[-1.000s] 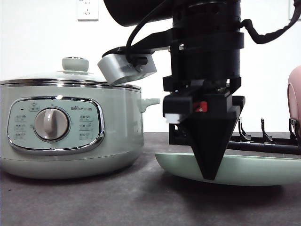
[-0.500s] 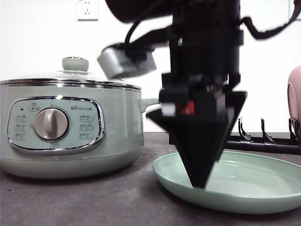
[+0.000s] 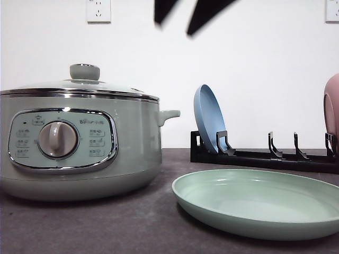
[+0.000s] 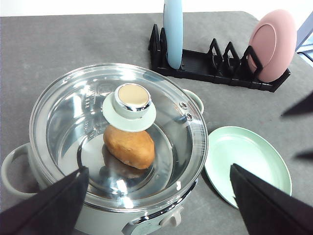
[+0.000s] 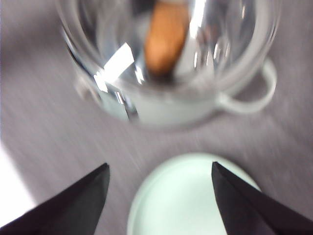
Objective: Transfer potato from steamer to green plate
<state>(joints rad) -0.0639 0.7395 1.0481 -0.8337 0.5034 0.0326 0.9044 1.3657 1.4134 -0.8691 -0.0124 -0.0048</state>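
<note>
The steamer [image 3: 79, 143] stands on the left of the table with its glass lid [image 4: 161, 107] on. Through the lid I see the potato [image 4: 129, 147] lying on the pot's floor, under the lid's knob [image 4: 129, 100]. The green plate [image 3: 254, 198] lies flat and bare on the table just right of the steamer. My left gripper [image 4: 157, 169] hangs high above the steamer, open wide and holding nothing. My right gripper [image 3: 175, 25] is up at the top of the front view, open and holding nothing. Its blurred wrist view looks down on the green plate [image 5: 190, 196] and the potato [image 5: 166, 36].
A black dish rack [image 3: 265, 156] runs along the back right. It holds an upright blue plate [image 3: 209, 119] and a pink plate [image 4: 274, 44]. The steamer's side handle [image 3: 168, 115] points toward the rack. Bare dark tabletop [image 3: 132, 222] lies in front.
My right gripper, which stood low in front of the green plate, has risen to the top of the front view. The plate now lies flat, and the blue plate behind it shows.
</note>
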